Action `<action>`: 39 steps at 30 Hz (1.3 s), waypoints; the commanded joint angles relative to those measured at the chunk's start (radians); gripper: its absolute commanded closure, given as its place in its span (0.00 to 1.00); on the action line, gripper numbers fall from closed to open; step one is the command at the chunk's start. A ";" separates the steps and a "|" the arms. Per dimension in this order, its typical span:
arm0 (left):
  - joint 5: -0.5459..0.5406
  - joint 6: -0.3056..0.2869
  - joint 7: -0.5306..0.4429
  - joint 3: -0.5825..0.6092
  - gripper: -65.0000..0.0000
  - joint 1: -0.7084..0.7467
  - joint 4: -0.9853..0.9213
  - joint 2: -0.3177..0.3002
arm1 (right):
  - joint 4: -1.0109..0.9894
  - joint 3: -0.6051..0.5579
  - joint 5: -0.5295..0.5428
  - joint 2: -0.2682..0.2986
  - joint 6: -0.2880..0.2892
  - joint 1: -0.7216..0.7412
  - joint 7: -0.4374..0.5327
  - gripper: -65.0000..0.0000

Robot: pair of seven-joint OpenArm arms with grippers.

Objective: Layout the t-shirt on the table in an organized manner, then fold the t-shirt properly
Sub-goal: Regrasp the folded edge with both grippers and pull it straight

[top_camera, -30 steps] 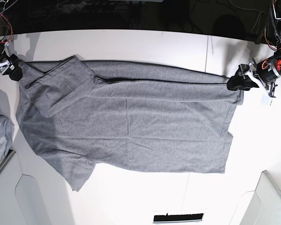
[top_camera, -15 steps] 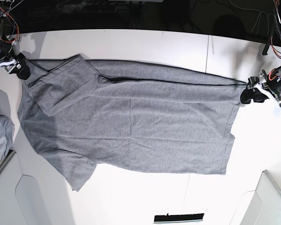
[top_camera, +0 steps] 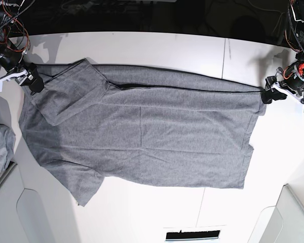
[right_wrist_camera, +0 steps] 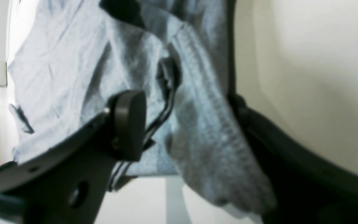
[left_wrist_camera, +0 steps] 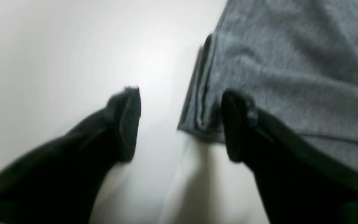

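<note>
The t-shirt (top_camera: 142, 136) lies spread across the middle of the white counter (top_camera: 157, 48), its length running from the left of the base frame to the right. The collar and shoulder end is at the left, the hem at the right. One long fold appears to be in already: a dark crease line runs along the upper part of the shirt, and the upper-left sleeve is turned in over the body. The lower-left sleeve sticks out flat toward the bottom of the frame, so the layout looks done and the folding only partly so.

The left pincer (top_camera: 272, 94) sits at the upper-right corner of the shirt. In its wrist view the jaws stand wide apart with the hem corner just between them, one finger (left_wrist_camera: 238, 124) resting over the cloth edge, nothing clamped. The right pincer (top_camera: 33, 80) is at the upper-left corner, jaws likewise spread, with bunched fabric of the t-shirt (right_wrist_camera: 197, 124) lying between them; whether it touches the pads cannot be told.

What seems left: turning in the lower side and sleeve, then folding the long strip across its length.
</note>
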 commanded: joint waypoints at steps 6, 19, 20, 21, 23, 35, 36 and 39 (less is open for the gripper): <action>0.002 -0.032 0.002 0.014 0.34 -0.023 -0.002 0.014 | 0.011 0.002 0.024 0.016 0.012 0.010 -0.013 0.45; 0.072 -0.172 -0.016 0.124 1.00 -0.027 0.002 0.016 | 0.013 0.002 0.062 0.017 0.020 0.010 -0.043 1.00; 0.070 -0.182 -0.003 0.124 1.00 -0.025 0.008 0.011 | 0.014 0.002 0.070 0.017 0.020 0.010 -0.055 1.00; 0.068 -0.182 0.016 0.123 1.00 -0.022 0.018 0.008 | 0.017 0.002 0.076 0.017 0.022 0.010 -0.071 1.00; 0.067 -0.182 0.043 0.122 1.00 -0.003 0.052 -0.008 | 0.029 0.002 0.085 0.021 0.027 0.009 -0.108 1.00; 0.010 -0.155 0.054 0.005 1.00 0.267 0.338 -0.071 | 0.132 0.007 0.122 0.111 0.034 -0.100 -0.174 1.00; 0.009 -0.168 0.054 -0.008 1.00 0.275 0.343 -0.071 | 0.136 0.007 0.126 0.120 0.034 -0.114 -0.173 1.00; 0.008 -0.182 0.058 -0.019 1.00 0.288 0.346 -0.071 | 0.139 0.007 0.136 0.136 0.034 -0.141 -0.173 1.00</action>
